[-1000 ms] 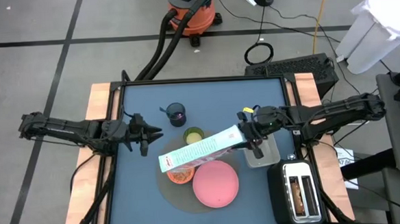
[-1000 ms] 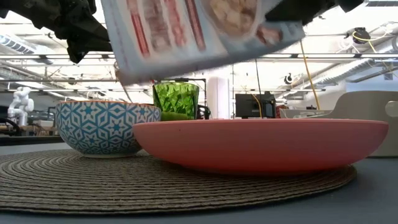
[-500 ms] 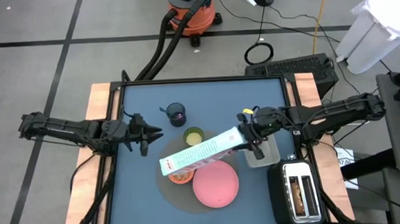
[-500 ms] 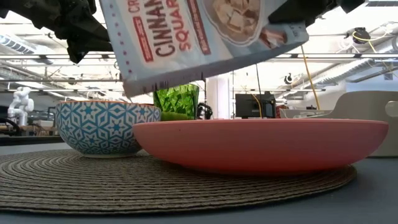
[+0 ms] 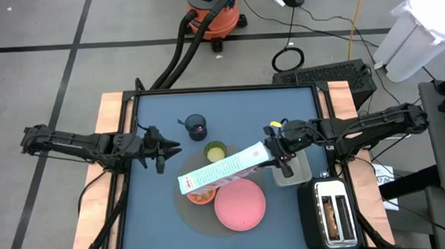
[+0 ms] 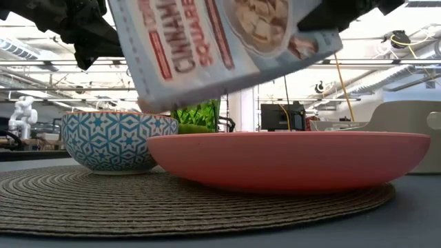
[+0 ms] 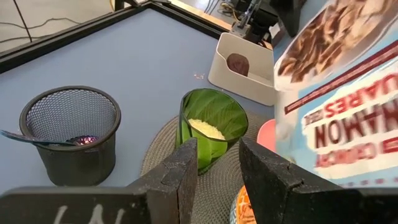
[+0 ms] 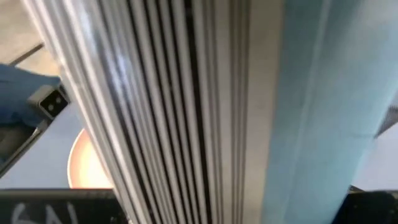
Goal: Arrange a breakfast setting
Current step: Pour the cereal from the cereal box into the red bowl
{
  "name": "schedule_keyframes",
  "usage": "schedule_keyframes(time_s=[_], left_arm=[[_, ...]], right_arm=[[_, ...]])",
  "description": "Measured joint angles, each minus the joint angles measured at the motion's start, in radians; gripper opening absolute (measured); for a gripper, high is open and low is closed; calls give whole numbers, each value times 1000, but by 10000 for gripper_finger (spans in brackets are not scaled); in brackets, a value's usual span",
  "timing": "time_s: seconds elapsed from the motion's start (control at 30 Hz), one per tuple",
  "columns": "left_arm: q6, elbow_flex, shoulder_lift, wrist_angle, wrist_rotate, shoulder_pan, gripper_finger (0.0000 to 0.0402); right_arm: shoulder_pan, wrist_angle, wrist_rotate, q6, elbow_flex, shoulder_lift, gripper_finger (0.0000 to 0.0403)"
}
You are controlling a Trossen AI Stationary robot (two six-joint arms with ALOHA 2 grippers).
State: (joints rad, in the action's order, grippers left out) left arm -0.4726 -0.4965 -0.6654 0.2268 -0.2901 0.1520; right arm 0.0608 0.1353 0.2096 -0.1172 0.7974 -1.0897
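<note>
Cereal box [image 5: 223,169] is clamped at its right end by the right pincer [image 5: 279,156], right of centre in the high view, and is held tilted in the air, its free end low and to the left, over the small orange bowl [image 5: 202,195]. In the low view the box [image 6: 220,48] fills the upper middle of the frame, with the blue-and-white patterned wall of the bowl [image 6: 114,141] below its lower left corner; the two are apart. The bowl and the pink plate [image 5: 240,204] sit side by side on the round grey mat [image 5: 187,214] in the lower middle of the high view; whether they touch cannot be told. The green cup [image 5: 215,151] stands at the upper edge of the mat, just above the box in the frame, with a pale yellow content visible in the left wrist view [image 7: 207,129]. The dark blue mug [image 5: 196,127] stands farther up and left on the blue worktop [image 5: 229,113], with the purple spoon [image 7: 43,139] lying in it. The light grey tub [image 5: 295,170] lies under the right pincer, and the left wrist view shows a dark red fruit [image 7: 237,63] inside it. The black toaster [image 5: 332,213] sits at lower right. The left pincer [image 5: 161,152] hovers at the left side of the worktop, its fingers [image 7: 173,175] narrowly parted and holding nothing.
</note>
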Motion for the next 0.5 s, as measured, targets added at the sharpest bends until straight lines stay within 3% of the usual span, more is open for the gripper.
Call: schedule_keyframes(time_s=[0.3, 0.5], left_arm=[[-1, 0, 0, 0, 0, 0, 124], [-4, 0, 0, 0, 0, 0, 124]], right_arm=[[0, 28, 0, 0, 0, 5, 160], [0, -47, 4, 0, 1, 14, 160]])
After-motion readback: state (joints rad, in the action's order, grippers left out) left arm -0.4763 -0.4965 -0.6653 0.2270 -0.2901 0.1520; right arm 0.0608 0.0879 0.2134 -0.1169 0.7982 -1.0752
